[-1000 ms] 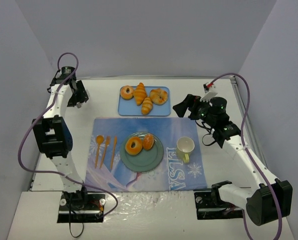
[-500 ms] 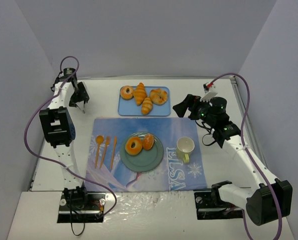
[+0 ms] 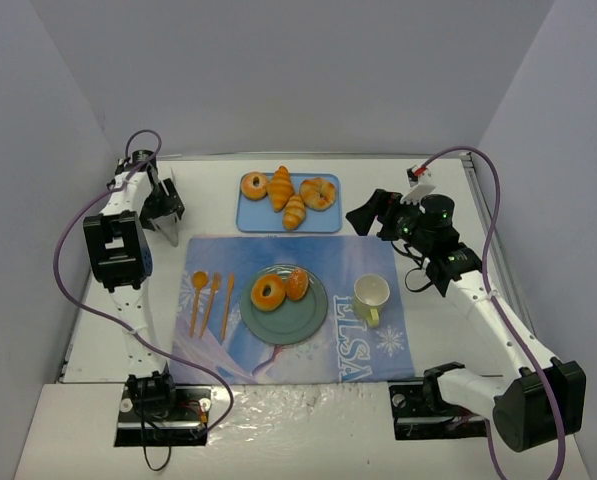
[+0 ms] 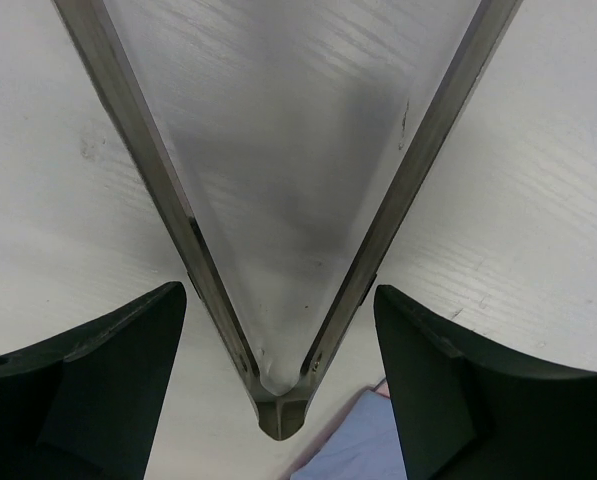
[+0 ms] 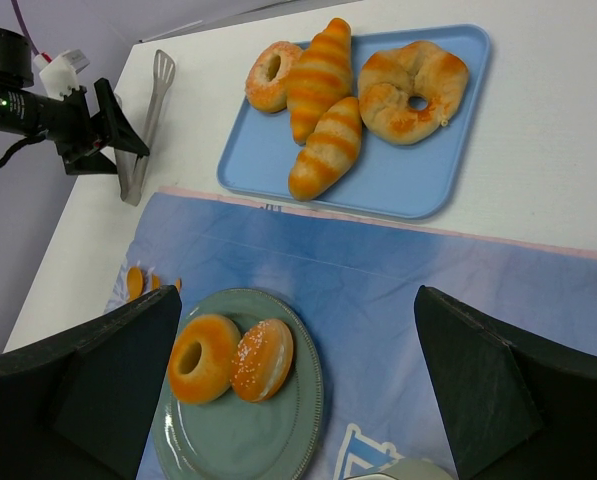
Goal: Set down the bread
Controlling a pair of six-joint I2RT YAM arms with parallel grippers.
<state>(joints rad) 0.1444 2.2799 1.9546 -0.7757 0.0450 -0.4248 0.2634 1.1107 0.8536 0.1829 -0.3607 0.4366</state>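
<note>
Orange-glazed ring doughnut (image 5: pixel 200 357) and sesame-seeded round bun (image 5: pixel 262 358) lay touching on a grey-green round plate (image 5: pixel 248 440): two pieces of bread there. Beyond the plate, a light blue rectangular tray (image 5: pixel 403 182) held four more: one sugared ring doughnut (image 5: pixel 271 75), two striped golden rolls (image 5: pixel 318 75) (image 5: pixel 326 148) and one twisted brown ring (image 5: pixel 411 90). The plate sat on a blue printed placemat (image 5: pixel 378 270), with one cream mug (image 3: pixel 371 297) to its right and three orange plastic utensils to its left: spoon (image 3: pixel 198 295), fork (image 3: pixel 212 295) and knife (image 3: pixel 227 293). The right gripper (image 5: pixel 298 298) hung over the placemat, fingers spread wide and holding nothing. The left gripper (image 4: pixel 278 292), also spread wide, straddled the hinge end of one pair of metal tongs (image 4: pixel 168 200) lying on the white table (image 4: pixel 538 200), without gripping them.
</note>
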